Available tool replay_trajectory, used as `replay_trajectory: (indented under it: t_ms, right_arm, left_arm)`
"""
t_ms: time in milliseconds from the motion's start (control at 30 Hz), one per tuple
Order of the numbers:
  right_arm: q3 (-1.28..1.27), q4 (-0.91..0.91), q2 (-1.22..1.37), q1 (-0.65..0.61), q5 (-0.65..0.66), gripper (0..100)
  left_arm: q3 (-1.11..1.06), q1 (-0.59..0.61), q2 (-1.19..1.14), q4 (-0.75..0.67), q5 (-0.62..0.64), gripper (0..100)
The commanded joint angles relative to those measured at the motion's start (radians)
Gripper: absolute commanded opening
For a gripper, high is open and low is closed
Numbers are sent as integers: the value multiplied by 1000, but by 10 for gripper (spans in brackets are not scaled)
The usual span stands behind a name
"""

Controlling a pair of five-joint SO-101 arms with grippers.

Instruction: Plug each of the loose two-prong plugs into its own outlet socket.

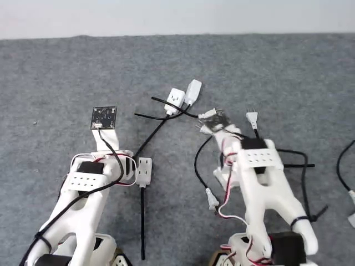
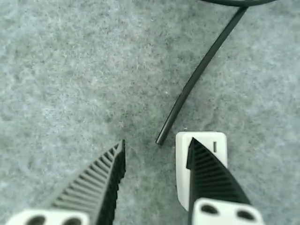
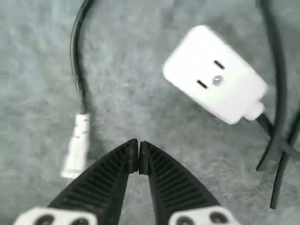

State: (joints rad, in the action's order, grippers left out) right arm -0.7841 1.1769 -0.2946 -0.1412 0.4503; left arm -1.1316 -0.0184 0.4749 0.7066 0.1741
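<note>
The left claw (image 2: 156, 142) stands apart, one finger in front of a white outlet socket (image 2: 209, 139) on the bench (image 2: 61, 70), with a black cable end (image 2: 161, 137) just beside it. A good hold would straddle the socket's body and pin it down, slots left free. The right claw (image 3: 138, 144) is pressed together, hovering between a loose white plug (image 3: 76, 147) and a second socket (image 3: 215, 77) (its slots face the camera). It likely must part, take the plug behind the prongs, and square them to the slots before pushing. Farther off lie a two-prong plug (image 1: 252, 117) and a pair of white sockets (image 1: 176, 101) side by side. The bench wears grey felt-like cloth, so a socket may slide; a pale wall (image 1: 177, 16) closes the far edge.
</note>
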Motion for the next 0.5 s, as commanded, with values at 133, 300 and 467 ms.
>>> replay_trajectory:
  t_ms: [133, 300, 467]
  right_arm:
    - [74, 128, -51, -223, -92, 9]
    - [0, 42, -36, -231, -84, 9]
    - [-40, -27, 47, -191, -60, 9]
  left_arm:
    - [42, 9, -2, -20, -14, 203]
    - [42, 9, -2, -20, -14, 203]
    - [42, 9, -2, -20, -14, 203]
